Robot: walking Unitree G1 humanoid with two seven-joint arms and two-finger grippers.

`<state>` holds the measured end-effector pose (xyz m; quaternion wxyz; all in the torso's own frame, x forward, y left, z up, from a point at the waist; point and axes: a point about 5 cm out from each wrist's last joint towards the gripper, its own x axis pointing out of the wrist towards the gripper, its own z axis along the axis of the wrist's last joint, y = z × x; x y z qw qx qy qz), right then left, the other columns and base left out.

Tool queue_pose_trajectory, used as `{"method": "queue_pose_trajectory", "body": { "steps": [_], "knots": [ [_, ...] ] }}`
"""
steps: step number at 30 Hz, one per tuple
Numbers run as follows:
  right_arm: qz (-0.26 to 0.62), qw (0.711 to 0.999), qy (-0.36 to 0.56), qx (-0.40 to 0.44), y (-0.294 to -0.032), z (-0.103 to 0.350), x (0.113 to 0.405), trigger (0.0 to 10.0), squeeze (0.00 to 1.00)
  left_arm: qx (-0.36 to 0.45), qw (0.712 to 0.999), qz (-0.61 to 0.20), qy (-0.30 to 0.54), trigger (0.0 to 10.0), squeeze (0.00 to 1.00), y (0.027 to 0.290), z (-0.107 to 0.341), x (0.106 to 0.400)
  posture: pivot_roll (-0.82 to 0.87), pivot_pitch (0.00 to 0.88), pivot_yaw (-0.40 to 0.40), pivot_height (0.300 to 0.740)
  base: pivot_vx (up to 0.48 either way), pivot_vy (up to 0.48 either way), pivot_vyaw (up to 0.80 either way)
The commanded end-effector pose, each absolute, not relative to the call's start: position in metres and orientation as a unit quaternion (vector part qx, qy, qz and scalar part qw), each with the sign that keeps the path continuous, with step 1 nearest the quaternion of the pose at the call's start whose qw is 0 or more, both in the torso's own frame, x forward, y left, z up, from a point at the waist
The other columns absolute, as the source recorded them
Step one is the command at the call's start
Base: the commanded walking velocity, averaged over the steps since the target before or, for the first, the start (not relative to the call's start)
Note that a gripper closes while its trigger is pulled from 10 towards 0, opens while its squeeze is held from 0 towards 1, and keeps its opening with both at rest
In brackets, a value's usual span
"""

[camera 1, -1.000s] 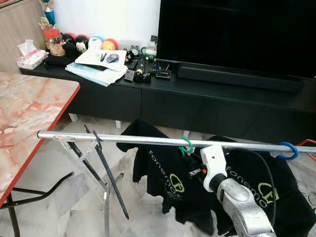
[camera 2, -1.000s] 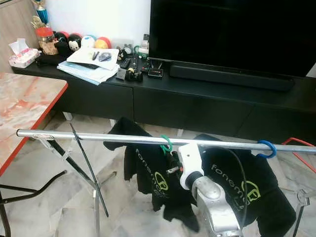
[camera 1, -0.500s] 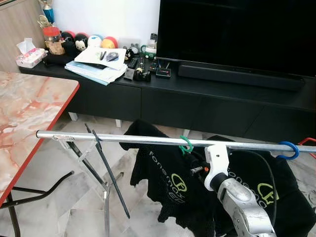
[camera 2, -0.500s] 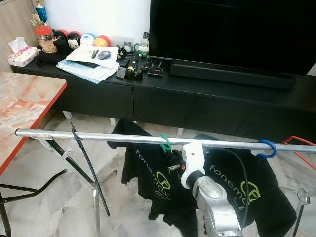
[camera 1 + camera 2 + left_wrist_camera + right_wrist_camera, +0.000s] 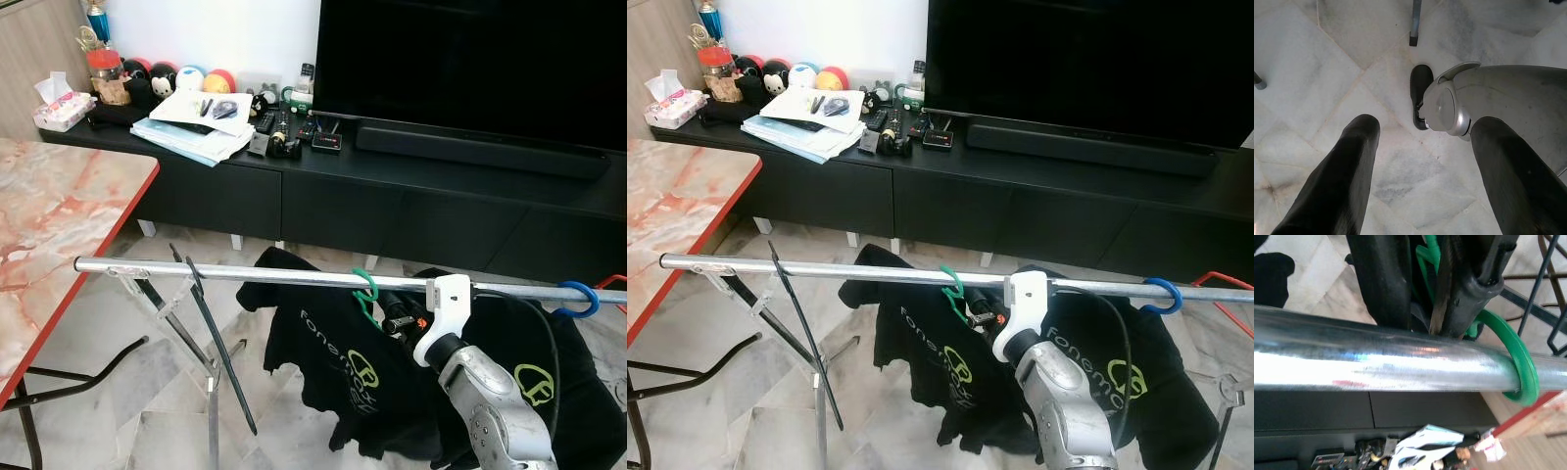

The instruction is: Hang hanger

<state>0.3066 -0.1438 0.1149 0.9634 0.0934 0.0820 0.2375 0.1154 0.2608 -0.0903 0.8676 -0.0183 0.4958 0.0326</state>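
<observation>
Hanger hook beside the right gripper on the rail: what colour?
Green hanger hook, clearest in the right wrist view, looped over the metal rail.

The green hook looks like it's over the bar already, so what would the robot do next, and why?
Probably open the right gripper and draw it back. The green hanger already hooks over the metal rail, with the black shirt hanging below, so the hanger seems to carry itself while the fingers look closed around its neck.

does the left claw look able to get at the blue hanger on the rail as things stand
Probably not. The left claw hangs low, pointing at the floor, while the blue hanger sits at the rail's far right end, beyond the right claw and the black shirts.
</observation>
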Motion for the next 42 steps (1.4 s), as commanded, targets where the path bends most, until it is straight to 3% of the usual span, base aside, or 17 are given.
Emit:
{"method": "queue_pose_trajectory", "body": {
  "steps": [1, 11, 25, 34, 42],
  "knots": [
    [0.237, 0.964, 0.090, 0.084, -0.147, 0.113, 0.305, 10.0, 0.00, -0.026, 0.859, 0.039, 0.510, 10.0, 0.00, 0.263, -0.093, 0.106, 0.10, 0.138, -0.048, 0.740, 0.000, 0.000, 0.00],
    [0.303, 0.944, 0.127, 0.026, -0.132, 0.102, 0.296, 10.0, 0.00, -0.026, 0.859, 0.039, 0.509, 10.0, 0.00, 0.263, -0.093, 0.107, 0.11, 0.135, -0.049, 0.740, 0.000, 0.000, 0.00],
    [0.257, 0.961, 0.090, 0.057, -0.141, 0.113, 0.303, 10.0, 0.00, -0.027, 0.860, 0.040, 0.508, 10.0, 0.00, 0.263, -0.092, 0.108, 0.11, 0.132, -0.051, 0.740, 0.000, 0.000, 0.00],
    [0.296, 0.942, 0.159, 0.006, -0.146, 0.096, 0.278, 10.0, 0.00, -0.026, 0.859, 0.036, 0.510, 10.0, 0.00, 0.264, -0.092, 0.108, 0.09, 0.137, -0.046, 0.740, 0.000, 0.000, 0.00],
    [0.301, 0.937, 0.174, -0.017, -0.140, 0.094, 0.284, 10.0, 0.00, -0.026, 0.859, 0.033, 0.510, 10.0, 0.00, 0.263, -0.092, 0.109, 0.10, 0.132, -0.050, 0.740, 0.000, 0.000, 0.00]
  ]
}}
